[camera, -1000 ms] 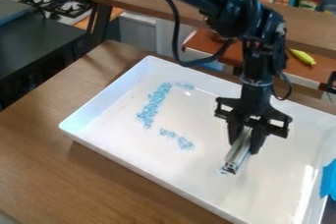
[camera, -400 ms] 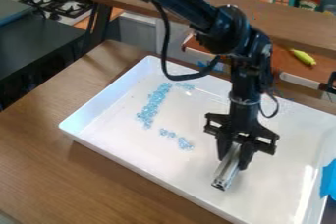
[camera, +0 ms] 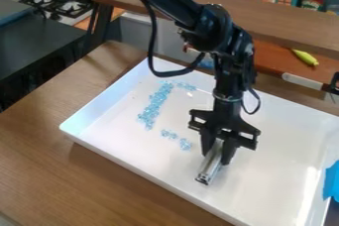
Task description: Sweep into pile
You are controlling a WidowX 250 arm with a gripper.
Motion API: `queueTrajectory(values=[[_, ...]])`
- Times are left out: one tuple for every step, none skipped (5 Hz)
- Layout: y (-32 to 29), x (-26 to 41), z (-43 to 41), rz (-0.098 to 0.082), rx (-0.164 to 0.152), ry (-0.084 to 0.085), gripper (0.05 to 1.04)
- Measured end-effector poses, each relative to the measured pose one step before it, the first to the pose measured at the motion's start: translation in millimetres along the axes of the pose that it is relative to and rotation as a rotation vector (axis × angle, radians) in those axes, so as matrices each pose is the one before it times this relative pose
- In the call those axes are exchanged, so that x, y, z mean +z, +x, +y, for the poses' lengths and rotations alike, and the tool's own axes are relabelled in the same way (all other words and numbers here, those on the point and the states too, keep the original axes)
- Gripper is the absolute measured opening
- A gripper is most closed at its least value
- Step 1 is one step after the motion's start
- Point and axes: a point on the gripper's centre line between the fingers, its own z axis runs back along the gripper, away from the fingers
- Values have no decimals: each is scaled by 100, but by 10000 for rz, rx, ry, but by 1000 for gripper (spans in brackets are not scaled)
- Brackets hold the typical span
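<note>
My gripper (camera: 217, 153) hangs over the front middle of the white tray (camera: 112, 153), its fingers shut on a silver metal bar (camera: 209, 166) that slants down toward the tray's near side. Left of the bar lie pale blue clear pieces on the tray floor: a long cluster (camera: 153, 106) toward the left, a small group (camera: 186, 86) at its back end, another small group (camera: 169, 134) in the middle, and a clump (camera: 185, 144) just up and left of the bar. Whether the bar touches the tray floor, I cannot tell.
The raised tray walls surround the pieces, and the tray stands on a wooden table (camera: 39, 165). Blue tape (camera: 331, 183) is at its right edge. Behind are a wooden shelf (camera: 285, 24), a yellow-green toy vegetable (camera: 305, 57) and a stove (camera: 59, 3).
The gripper and the metal bar have moved left across the tray, dipping toward its near side and then rising slightly in view. The clump nearest the bar looks a little smaller and tighter.
</note>
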Motion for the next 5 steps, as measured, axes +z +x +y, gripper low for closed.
queueTrajectory(values=[[691,86,3098,-140,504,538,387],[487,117,2655,-121,211,955,387],[745,2,2373,-411,70,1138,387],[1273,81,1740,-789,126,989,387],[152,-1777,1479,5,-26,1357,387]])
